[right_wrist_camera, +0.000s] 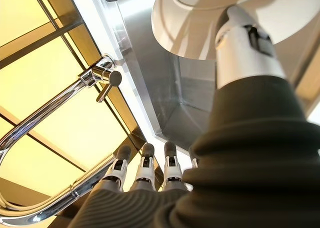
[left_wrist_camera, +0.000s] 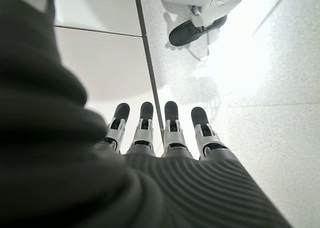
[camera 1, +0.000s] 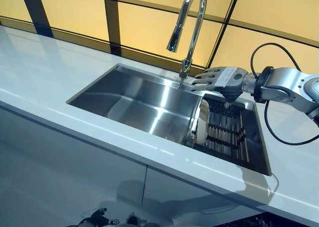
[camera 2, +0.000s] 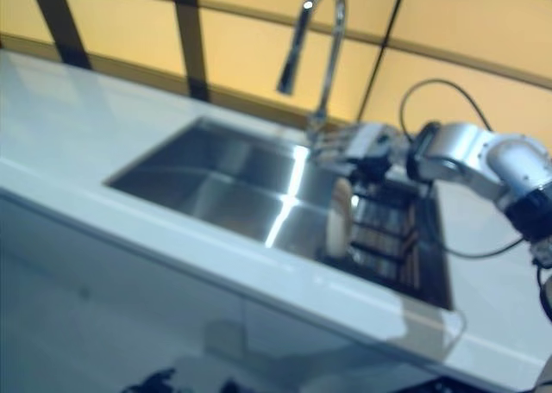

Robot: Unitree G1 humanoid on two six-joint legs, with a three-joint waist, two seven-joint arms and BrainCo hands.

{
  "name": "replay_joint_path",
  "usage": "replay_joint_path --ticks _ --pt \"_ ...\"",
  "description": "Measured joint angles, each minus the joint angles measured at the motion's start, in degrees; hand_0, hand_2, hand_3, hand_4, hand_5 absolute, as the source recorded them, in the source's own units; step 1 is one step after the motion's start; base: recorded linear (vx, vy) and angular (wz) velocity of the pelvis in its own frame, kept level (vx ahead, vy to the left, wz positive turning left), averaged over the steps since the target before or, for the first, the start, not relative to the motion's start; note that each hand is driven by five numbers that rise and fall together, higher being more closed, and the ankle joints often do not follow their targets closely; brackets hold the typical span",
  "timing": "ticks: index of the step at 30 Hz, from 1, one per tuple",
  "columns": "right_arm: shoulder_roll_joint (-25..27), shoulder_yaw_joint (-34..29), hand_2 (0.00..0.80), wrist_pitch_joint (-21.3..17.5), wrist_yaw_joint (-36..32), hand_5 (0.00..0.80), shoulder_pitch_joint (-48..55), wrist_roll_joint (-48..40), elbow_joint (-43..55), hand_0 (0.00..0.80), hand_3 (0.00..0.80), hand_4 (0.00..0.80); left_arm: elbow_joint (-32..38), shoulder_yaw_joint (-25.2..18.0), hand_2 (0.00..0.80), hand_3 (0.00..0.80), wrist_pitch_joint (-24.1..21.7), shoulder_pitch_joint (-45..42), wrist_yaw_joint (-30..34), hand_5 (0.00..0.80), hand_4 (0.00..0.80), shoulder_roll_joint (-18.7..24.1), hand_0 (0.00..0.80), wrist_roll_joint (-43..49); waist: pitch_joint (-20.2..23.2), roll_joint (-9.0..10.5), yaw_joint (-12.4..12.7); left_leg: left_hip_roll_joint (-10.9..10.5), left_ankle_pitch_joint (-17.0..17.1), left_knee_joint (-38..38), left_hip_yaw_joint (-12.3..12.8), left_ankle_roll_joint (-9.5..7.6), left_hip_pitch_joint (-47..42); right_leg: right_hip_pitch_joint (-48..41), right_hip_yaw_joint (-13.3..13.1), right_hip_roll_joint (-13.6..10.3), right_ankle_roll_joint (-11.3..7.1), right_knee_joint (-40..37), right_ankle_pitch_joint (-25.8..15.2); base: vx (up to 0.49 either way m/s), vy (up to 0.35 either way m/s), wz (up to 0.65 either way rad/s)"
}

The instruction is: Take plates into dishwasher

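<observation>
- Sink (camera 1: 134, 105), set into the countertop (camera 1: 40, 72); the faucet (camera 1: 188, 25) stands at its rear rim, spout arching over the basin.
- Rack (camera 1: 227, 132), occupying the right end of the sink.
- Plate (camera 1: 202, 118), standing on edge at the rack's left side, between rack and open basin.
- Right hand (camera 1: 219, 80), above the rack's rear end, just right of the faucet base, fingers extended toward the left.
- Left hand (left_wrist_camera: 160, 133), down before the cabinet front (left_wrist_camera: 100, 53), fingers straight, well apart from the sink.

Brushed steel sink (camera 1: 134, 100); polished chrome faucet (camera 1: 189, 23); glossy white plate (camera 1: 203, 118).
</observation>
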State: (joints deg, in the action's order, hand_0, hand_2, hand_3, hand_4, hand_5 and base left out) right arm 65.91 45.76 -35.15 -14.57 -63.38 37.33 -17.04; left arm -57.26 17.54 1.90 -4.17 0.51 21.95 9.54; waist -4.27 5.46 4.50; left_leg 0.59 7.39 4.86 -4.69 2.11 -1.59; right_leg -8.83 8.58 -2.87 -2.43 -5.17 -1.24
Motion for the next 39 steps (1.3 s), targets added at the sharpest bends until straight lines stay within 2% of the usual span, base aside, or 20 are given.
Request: replay_joint_path --ticks 2,6,16,26,39 --pt "0.01 0.11 0.0 0.0 -0.01 0.0 -0.07 0.33 -0.02 0.0 0.0 0.0 0.02 0.02 0.0 0.0 0.0 0.04 0.01 0.0 0.0 0.0 0.0 0.79 0.0 -0.01 1.0 0.0 0.01 0.0 -0.01 0.0 -0.03 -0.01 0.0 0.01 0.16 0.0 -0.09 0.0 0.0 0.0" --pt "-0.1 0.11 0.0 -0.01 -0.01 0.0 -0.09 0.33 -0.09 0.0 0.0 0.0 0.06 1.0 0.0 0.0 0.0 0.04 0.02 0.0 0.0 0.04 0.0 0.95 0.0 -0.01 1.37 0.0 0.08 0.01 -0.06 -0.07 -0.03 -0.05 0.03 0.02 0.15 -0.01 -0.09 0.0 0.0 0.0" --pt "-2.37 0.97 0.0 -1.29 -2.53 0.0 -0.57 0.28 0.83 0.0 0.0 0.0 0.09 1.04 0.0 0.0 0.0 -0.02 0.01 0.0 0.0 0.03 0.0 0.94 -0.01 -0.02 1.46 0.33 -0.02 0.22 -0.05 0.0 0.12 0.05 0.05 0.35 0.04 0.0 0.04 0.0 0.0 0.0" --pt "-3.01 2.33 0.0 -1.87 -7.33 0.0 -0.6 0.17 0.88 0.0 0.0 0.0 0.22 1.04 0.0 0.0 -0.01 -0.01 0.02 0.0 0.0 0.04 0.0 0.94 -0.1 -0.12 2.65 0.33 0.16 0.04 -0.21 0.3 0.13 0.0 0.42 0.39 0.1 -0.01 0.09 0.0 0.0 0.0" --pt "-3.57 2.35 0.0 -3.05 -7.65 0.0 -0.59 0.16 0.27 0.0 0.0 0.0 0.21 0.99 0.0 0.0 -0.03 0.03 -0.04 0.0 0.0 0.31 0.0 0.93 -0.58 0.22 2.72 0.37 0.2 0.02 -0.24 0.34 0.16 -0.01 0.56 0.43 0.1 -0.02 0.09 0.0 0.0 0.0"
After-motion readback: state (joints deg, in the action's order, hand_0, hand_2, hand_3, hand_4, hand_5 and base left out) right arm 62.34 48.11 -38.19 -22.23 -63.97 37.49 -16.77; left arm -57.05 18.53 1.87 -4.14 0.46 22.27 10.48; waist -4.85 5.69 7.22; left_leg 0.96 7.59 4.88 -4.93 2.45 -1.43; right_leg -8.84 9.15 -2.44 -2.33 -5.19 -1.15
